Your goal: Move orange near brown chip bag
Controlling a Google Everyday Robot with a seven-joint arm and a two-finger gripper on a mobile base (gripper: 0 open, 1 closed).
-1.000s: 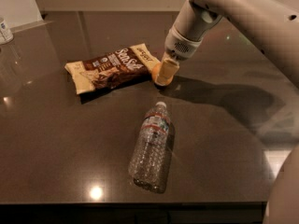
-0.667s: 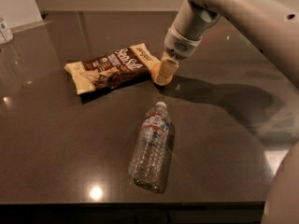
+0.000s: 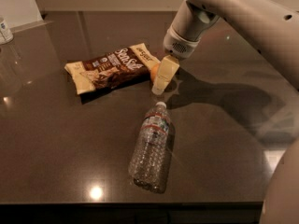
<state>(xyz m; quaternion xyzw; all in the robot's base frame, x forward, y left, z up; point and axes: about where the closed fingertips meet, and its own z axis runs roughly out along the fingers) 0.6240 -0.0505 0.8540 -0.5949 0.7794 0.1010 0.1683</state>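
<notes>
Your arm slants down from the upper right, claw [image 3: 158,84] low at the brown chip bag's [image 3: 110,69] right end. The orange [image 3: 153,72] peeks out behind it, mostly hidden, but the claw is open, so it's not gripped.

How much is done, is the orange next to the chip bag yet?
Nearly done, it looks: the orange sits right at the right end of the brown chip bag on the table. In hand: the gripper is down at the orange, hiding most of it. Left: probably just pulling the arm away. The water bottle lies apart, nearer the camera.
</notes>
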